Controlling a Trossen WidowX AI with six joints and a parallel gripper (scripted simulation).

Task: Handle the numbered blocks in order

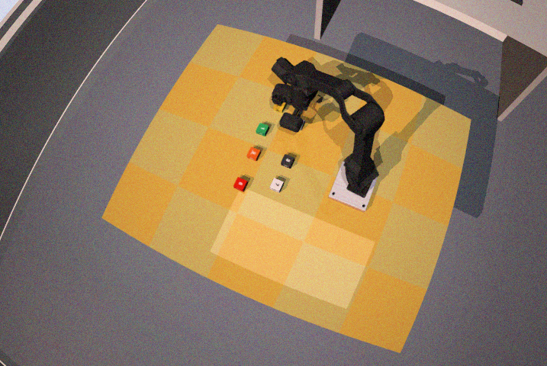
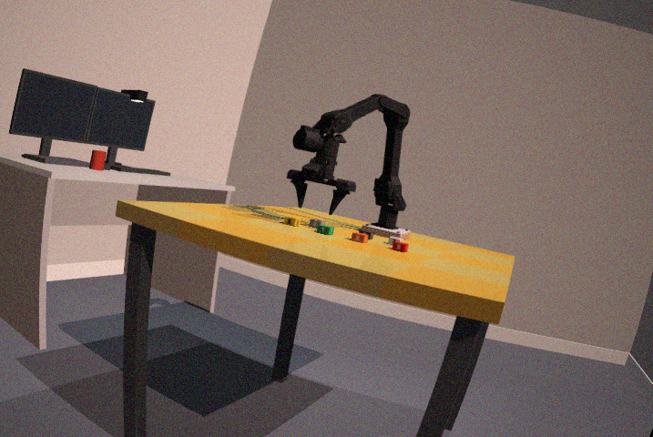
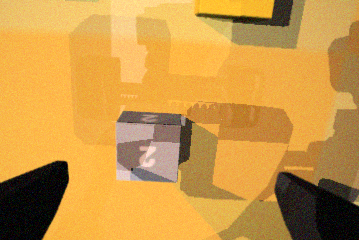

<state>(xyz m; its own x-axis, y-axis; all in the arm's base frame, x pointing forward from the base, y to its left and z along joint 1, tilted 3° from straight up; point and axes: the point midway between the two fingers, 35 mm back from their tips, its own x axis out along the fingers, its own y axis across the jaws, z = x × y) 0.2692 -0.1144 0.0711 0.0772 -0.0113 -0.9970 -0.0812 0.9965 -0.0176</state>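
The jaws (image 2: 315,209) hang spread wide, pinching nothing — in the wrist view the grey block (image 3: 148,152) (image 2: 316,223) showing a 2 sits on the surface (image 2: 265,242) (image 1: 256,267), between and beyond the fingertips. Farther up that view lies the yellow block (image 3: 234,7) (image 1: 278,106) (image 2: 291,221) — apart from the grey one, its digit not readable.

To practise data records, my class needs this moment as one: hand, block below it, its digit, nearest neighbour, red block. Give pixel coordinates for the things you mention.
hand: black two-fingered hand (image 2: 315,211) (image 3: 174,176), open, above the table
block below: grey cube-shaped block (image 2: 316,223) (image 3: 147,152), not gripped
digit: 2
nearest neighbour: yellow block (image 1: 278,107) (image 2: 291,221) (image 3: 234,7)
red block: on the table (image 1: 170,151) (image 2: 208,231)
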